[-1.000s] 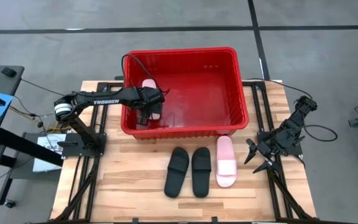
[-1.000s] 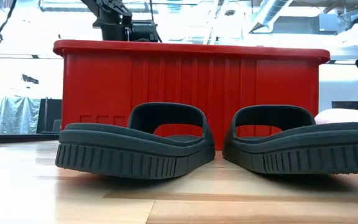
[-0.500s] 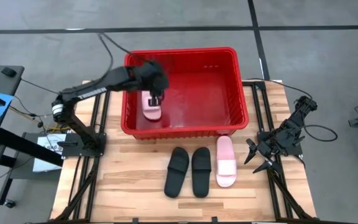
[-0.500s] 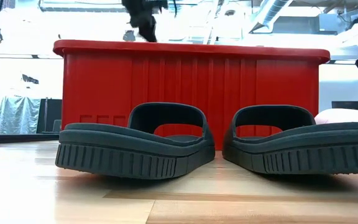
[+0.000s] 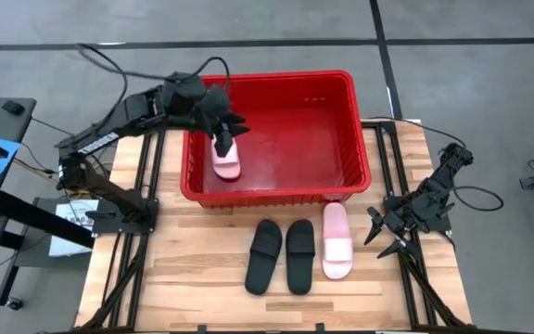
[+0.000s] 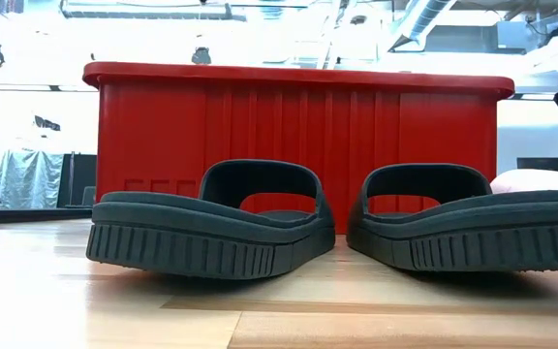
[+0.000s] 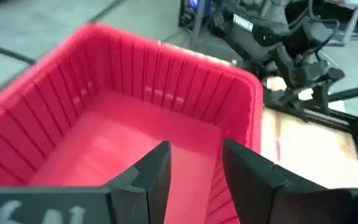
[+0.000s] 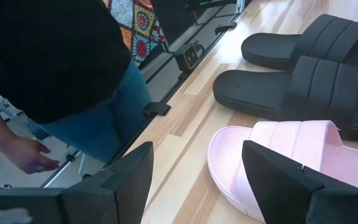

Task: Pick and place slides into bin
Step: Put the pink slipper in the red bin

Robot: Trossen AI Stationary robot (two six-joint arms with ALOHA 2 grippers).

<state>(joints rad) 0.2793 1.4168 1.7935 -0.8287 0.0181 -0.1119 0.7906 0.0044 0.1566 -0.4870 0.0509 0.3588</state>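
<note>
The red bin [image 5: 276,77] stands at the table's far middle. One pale pink slide [image 5: 225,159] lies flat on the bin's floor at its left side. My left gripper [image 5: 227,128] hangs open and empty above that slide, over the bin's left part. In the left wrist view its fingers [image 7: 157,165] frame the bin's bare floor [image 7: 123,143]. Two black slides [image 5: 265,257] [image 5: 300,256] and a second pink slide [image 5: 336,241] lie side by side on the table in front of the bin. My right gripper [image 5: 383,237] waits open at the table's right side, beside the pink slide [image 8: 278,155].
The bin's near wall [image 6: 298,116] stands just behind the black slides [image 6: 211,223]. A person [image 8: 55,62] stands by the table, a hand [image 8: 23,152] low beside its frame. Bare wood lies at the table's near left [image 5: 165,278].
My left gripper has risen out of the bin and drawn back toward the table's far left. The pink slide that was at its fingers has stayed on the bin's floor.
</note>
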